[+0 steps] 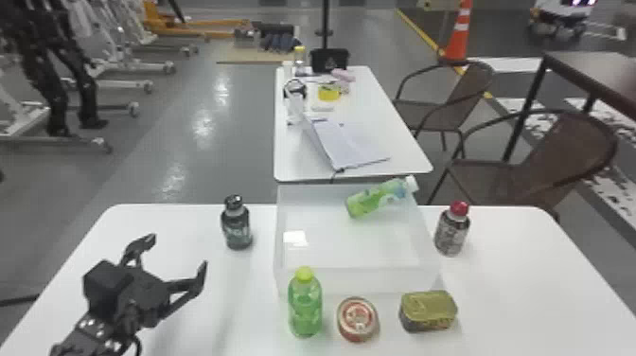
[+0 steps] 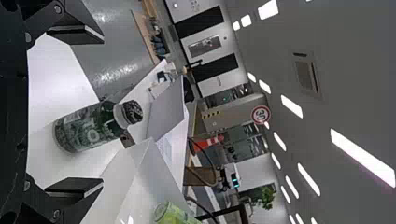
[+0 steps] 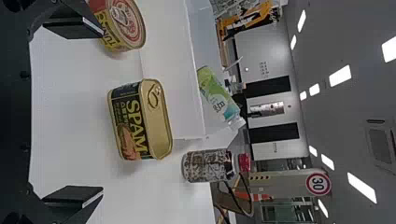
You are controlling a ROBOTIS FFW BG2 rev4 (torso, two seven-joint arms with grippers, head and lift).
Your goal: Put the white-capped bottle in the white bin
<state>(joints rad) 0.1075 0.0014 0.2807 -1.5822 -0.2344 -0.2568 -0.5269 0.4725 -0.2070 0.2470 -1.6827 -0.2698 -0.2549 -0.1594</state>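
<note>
The white-capped bottle (image 1: 374, 199), green with a blue-green label, lies tilted inside the white bin (image 1: 355, 280), its cap against the back right corner. In the right wrist view the bottle (image 3: 215, 93) leans within the bin (image 3: 170, 70). My left gripper (image 1: 172, 251) is over the table's left part, left of the bin, open and holding nothing. In the left wrist view a dark bottle stands in front of the left gripper (image 2: 77, 112), whose fingers are wide apart. The right gripper (image 3: 74, 112) is open and empty, facing the rectangular can.
A black-capped dark bottle (image 1: 236, 227) stands left of the bin, a red-capped bottle (image 1: 452, 232) to its right. In front are a green bottle (image 1: 305, 305), a round can (image 1: 357, 319) and a rectangular can (image 1: 428, 310). Another table (image 1: 293, 163) stands behind.
</note>
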